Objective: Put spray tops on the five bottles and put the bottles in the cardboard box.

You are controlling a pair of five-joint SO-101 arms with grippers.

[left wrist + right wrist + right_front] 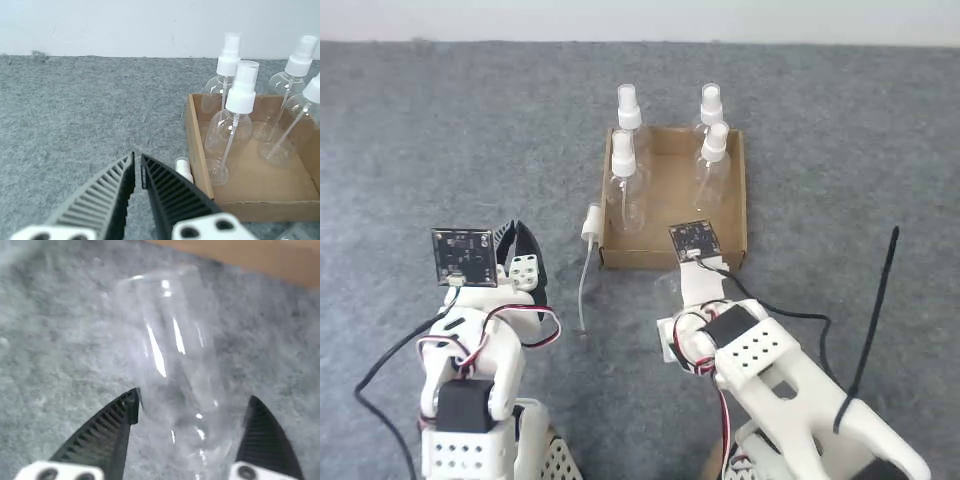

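Note:
The cardboard box (730, 250) (197, 145) holds several clear bottles with white spray tops, such as one (623, 180) (232, 125) at its near left. A clear bottle without a top (172, 350) (666, 286) lies on the carpet in front of the box. My right gripper (194, 397) is open, one finger on each side of this bottle, not closed on it. A loose spray top (590, 222) (184, 169) with its long tube lies left of the box. My left gripper (138, 162) (525, 262) is shut and empty, just left of that spray top.
Grey carpet (440, 140) covers the table, with free room to the left and far side. A black cable (875, 310) stands up at the right of the right arm. A pale wall (125, 25) runs behind.

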